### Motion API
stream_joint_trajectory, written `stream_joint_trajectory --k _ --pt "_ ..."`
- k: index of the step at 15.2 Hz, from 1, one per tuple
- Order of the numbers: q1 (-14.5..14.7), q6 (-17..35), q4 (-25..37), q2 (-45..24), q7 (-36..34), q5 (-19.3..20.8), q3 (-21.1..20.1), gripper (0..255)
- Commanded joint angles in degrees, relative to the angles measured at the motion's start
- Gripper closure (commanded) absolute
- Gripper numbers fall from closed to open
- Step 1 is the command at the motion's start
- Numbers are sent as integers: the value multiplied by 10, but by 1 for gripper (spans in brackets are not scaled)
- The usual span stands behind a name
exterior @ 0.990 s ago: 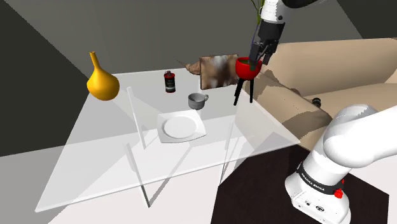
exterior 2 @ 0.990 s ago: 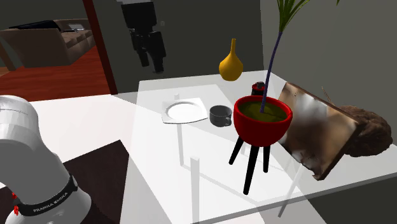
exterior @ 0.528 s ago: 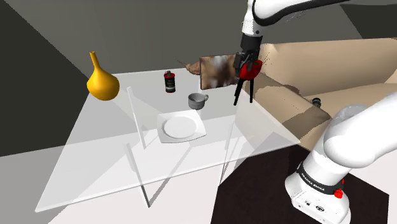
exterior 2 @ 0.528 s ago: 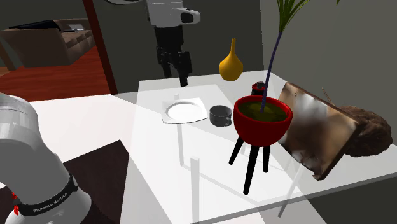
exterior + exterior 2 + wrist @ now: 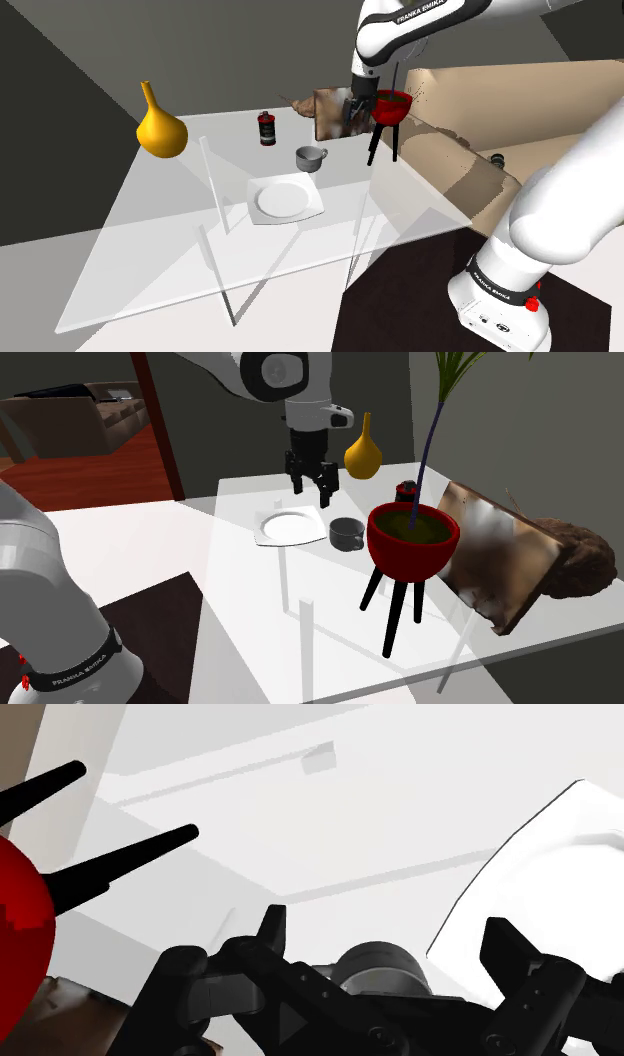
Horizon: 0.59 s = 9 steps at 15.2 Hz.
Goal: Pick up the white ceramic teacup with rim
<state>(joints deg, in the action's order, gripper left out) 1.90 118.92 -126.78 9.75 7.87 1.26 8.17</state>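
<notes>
We see the gripper [image 5: 386, 919] with its two black fingers standing well apart and clasping nothing. In our judgement this suits an approach, because the gap must be wider than the cup wall before it can descend. It hangs in the air above the table [image 5: 150, 250], pointing downward. Nearest to it is the teacup [image 5: 382, 966], which appears right under the space between the fingers and is touched by neither. It is drawn grey, not white, and it stands upright on the table with its mouth open toward the gripper [image 5: 312, 490], so we think that a grasp from above over the rim is intended. Just beside the teacup [image 5: 346, 532], a little farther from the fingers, lies a white square plate [image 5: 290, 528]; it holds nothing and the cup stands apart from it. On the other side of the gripper [image 5: 354, 110] stands a red bowl [image 5: 412, 540] on thin black legs, near enough that we judge the descent needs care. Farther away are a small dark can [image 5: 267, 129] and a picture frame [image 5: 335, 110], and farthest is a yellow vase [image 5: 160, 130] at the table's far edge.
</notes>
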Motion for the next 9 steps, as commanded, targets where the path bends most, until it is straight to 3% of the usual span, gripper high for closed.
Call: stream_joint_trajectory --k 1,9 --pt "1 17 28 -48 12 -10 4 0" --pt "-4 50 163 -233 56 -57 3 0"
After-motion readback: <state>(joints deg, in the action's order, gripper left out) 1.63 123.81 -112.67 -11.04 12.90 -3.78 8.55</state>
